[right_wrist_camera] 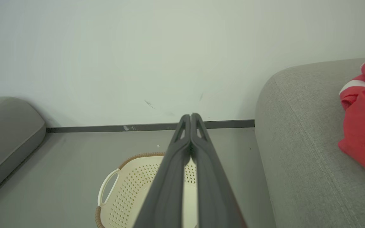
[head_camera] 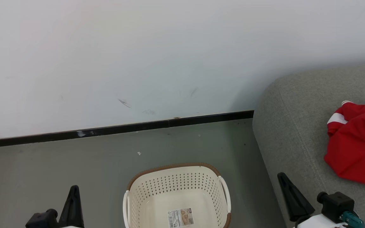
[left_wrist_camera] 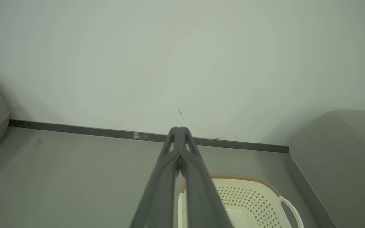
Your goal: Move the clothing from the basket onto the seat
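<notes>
The cream perforated basket point(head_camera: 177, 196) stands on the floor at the bottom middle of the head view, with only a paper label on its bottom. Red clothing point(head_camera: 358, 142) with a white stripe lies on the grey seat point(head_camera: 293, 133) at the right. My left gripper point(head_camera: 73, 190) rests at the lower left, left of the basket, and in the left wrist view its fingers point(left_wrist_camera: 178, 130) are pressed together, holding nothing. My right gripper point(head_camera: 282, 177) sits at the lower right over the seat's front edge, and in the right wrist view it point(right_wrist_camera: 190, 116) is shut and empty too, to the right of the basket point(right_wrist_camera: 131, 186).
A white wall with a black skirting strip point(head_camera: 116, 129) runs behind the grey floor point(head_camera: 59, 171). Another grey cushion point(right_wrist_camera: 5, 133) lies at the far left of the right wrist view. Small white specks dot the floor near the basket.
</notes>
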Controlling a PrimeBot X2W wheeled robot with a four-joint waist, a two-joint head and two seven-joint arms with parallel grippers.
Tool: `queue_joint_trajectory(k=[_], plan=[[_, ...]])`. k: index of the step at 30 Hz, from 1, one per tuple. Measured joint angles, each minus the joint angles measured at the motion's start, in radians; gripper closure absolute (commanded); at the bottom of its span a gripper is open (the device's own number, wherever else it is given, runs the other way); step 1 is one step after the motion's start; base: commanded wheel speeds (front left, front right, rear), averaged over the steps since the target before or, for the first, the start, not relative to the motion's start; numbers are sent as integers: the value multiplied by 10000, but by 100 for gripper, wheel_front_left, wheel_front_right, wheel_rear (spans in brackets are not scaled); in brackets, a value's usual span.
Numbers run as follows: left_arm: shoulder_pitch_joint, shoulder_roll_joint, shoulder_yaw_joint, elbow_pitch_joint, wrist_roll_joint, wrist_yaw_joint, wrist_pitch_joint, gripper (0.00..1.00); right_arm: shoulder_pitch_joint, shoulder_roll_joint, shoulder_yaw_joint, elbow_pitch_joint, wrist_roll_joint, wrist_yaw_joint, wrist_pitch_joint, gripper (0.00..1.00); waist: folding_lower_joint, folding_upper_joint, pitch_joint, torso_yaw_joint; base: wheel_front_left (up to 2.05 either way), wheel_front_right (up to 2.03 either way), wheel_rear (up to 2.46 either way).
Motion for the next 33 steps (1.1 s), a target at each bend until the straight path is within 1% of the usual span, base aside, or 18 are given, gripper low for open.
queue_joint_trajectory(k=[7,15,26,33], plan=[[-1,-31,174,-10,-897,-165,192,100,271,0,159,-311,869,0,0,100,0,0,16,14,0,0,0],[-4,-92,360,-21,-1866,-426,533,100,316,0,15,-332,2468,0,105,100,5,0,21,92,0,0,0],[-12,-244,652,-27,-3104,-800,899,100,286,-73,-219,-240,4288,0,483,100,71,0,-18,206,0,0,0],[-23,-286,836,-23,-3923,-988,1158,100,196,-186,-280,-71,5442,0,696,100,87,0,-47,257,0,0,0]])
